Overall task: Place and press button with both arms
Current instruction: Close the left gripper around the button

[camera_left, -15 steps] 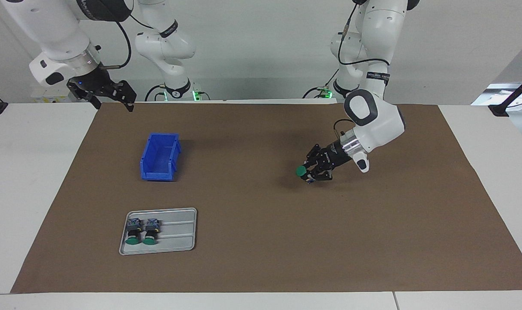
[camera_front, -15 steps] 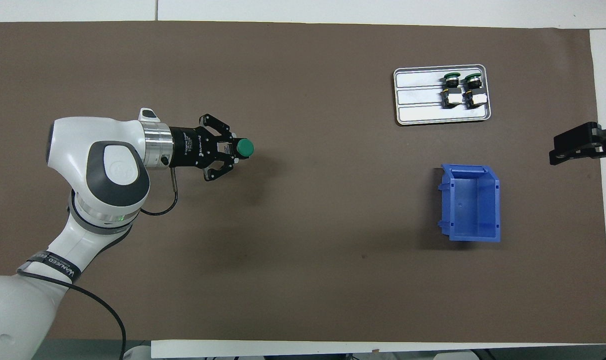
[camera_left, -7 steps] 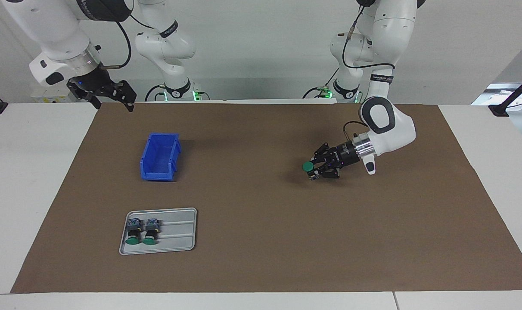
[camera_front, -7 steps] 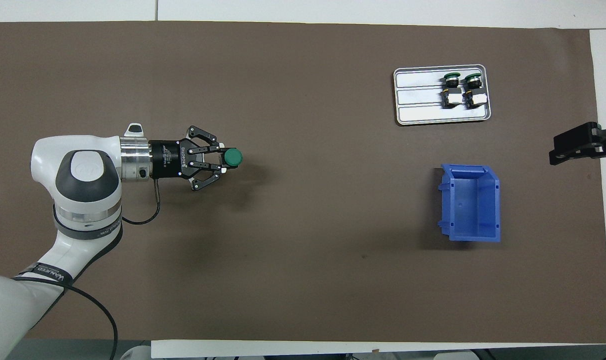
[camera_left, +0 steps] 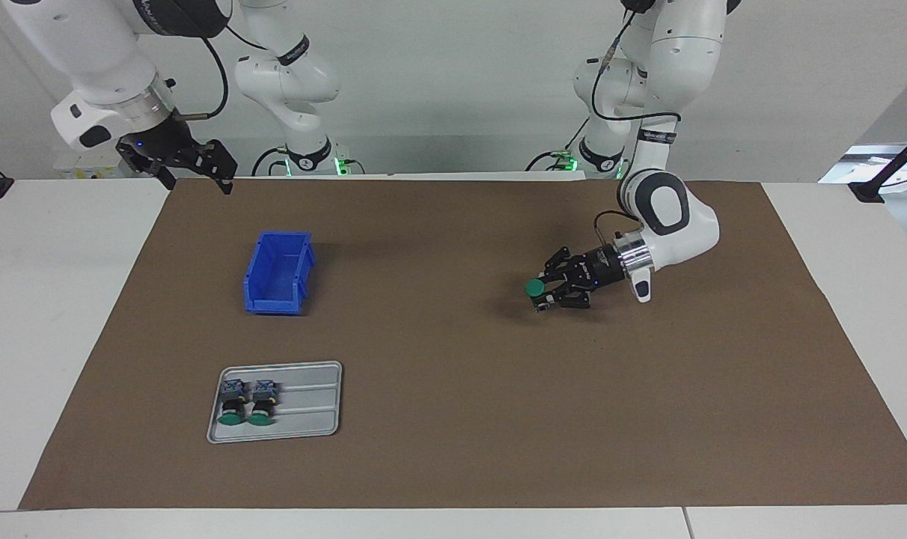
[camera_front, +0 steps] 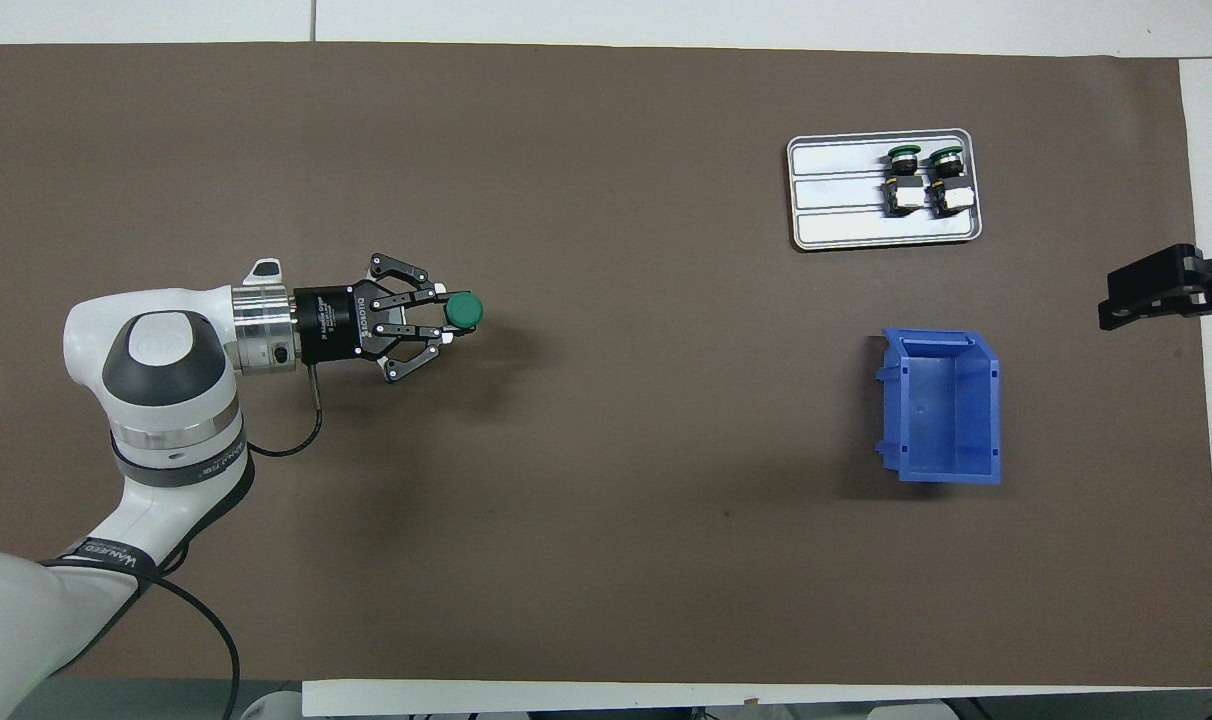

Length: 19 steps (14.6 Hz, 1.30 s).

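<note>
My left gripper (camera_left: 549, 293) (camera_front: 448, 322) is shut on a button (camera_left: 535, 287) (camera_front: 462, 311) with a round green cap and a black body. It holds the button roughly upright, low over the brown mat toward the left arm's end, cap pointing up. The button does not touch the mat. My right gripper (camera_left: 197, 171) (camera_front: 1156, 290) waits, open and empty, raised over the mat's edge at the right arm's end. Two more buttons (camera_left: 247, 404) (camera_front: 924, 176) lie in a grey tray.
The grey tray (camera_left: 311, 404) (camera_front: 836, 200) lies toward the right arm's end, farther from the robots than the blue bin (camera_left: 278, 273) (camera_front: 941, 405), which stands open and holds nothing. A brown mat (camera_left: 438, 389) covers the white table.
My left gripper has sunk lower and drawn back toward the left arm's end with the button, its wrist levelling out. The right arm has not moved.
</note>
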Each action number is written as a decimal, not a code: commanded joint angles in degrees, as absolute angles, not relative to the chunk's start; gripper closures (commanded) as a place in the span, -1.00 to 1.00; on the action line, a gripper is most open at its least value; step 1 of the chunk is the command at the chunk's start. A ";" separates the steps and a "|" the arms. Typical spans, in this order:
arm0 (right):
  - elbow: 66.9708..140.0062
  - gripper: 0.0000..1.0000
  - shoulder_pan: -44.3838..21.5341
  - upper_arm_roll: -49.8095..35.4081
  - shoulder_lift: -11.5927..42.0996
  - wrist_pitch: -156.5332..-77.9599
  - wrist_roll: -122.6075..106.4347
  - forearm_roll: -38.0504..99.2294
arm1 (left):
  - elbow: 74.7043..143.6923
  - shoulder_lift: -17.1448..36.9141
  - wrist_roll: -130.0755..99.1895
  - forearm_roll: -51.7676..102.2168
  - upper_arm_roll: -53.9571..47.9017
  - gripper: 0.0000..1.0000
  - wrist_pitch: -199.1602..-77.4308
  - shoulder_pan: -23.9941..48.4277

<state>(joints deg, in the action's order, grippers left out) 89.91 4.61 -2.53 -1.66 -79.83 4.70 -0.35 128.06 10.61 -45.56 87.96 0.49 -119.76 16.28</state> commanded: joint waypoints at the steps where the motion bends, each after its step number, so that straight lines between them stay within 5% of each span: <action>1: 90.62 -0.98 5.10 -2.64 -2.20 -80.16 3.34 0.79 | 129.11 10.72 -42.82 90.79 0.79 1.00 -119.10 16.53; 19: 90.70 -0.98 5.10 -2.64 -2.20 -80.16 3.25 0.79 | 128.94 16.70 -33.66 95.62 0.70 1.00 -110.30 15.20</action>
<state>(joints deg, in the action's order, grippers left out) 89.91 4.61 -2.53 -1.66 -79.83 4.70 -0.35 128.48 16.11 -34.85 93.40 0.60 -111.38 15.11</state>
